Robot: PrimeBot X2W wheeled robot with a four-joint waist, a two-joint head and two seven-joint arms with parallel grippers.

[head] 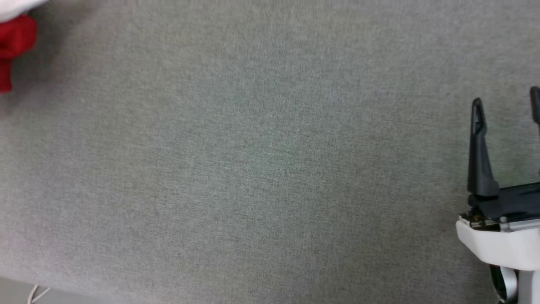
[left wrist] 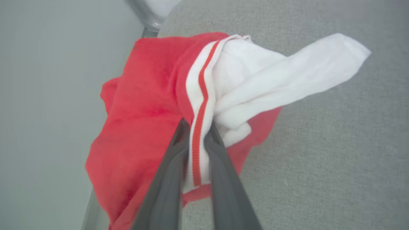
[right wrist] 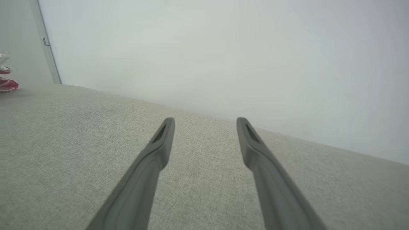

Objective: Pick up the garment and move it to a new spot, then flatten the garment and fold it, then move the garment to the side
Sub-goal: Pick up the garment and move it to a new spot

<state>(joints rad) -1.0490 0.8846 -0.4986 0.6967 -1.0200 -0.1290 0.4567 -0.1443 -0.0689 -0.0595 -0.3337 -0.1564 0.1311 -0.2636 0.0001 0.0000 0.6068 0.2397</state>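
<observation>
The jaws pinch the striped trim [left wrist: 199,95] of the bunched red-and-white garment [left wrist: 143,105] at the grey fabric surface [left wrist: 335,159]'s edge.

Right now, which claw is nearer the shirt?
Left. The left claw grips the shirt by its striped trim; the right claw hangs open far across the grey surface.

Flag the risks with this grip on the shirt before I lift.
1. The left end effector pinches just the red-and-white striped trim of the red jersey shirt with white sleeves; it may slip.
2. The shirt seems to hang past the edge of the grey fabric-covered table; a slip could drop it off.
</observation>
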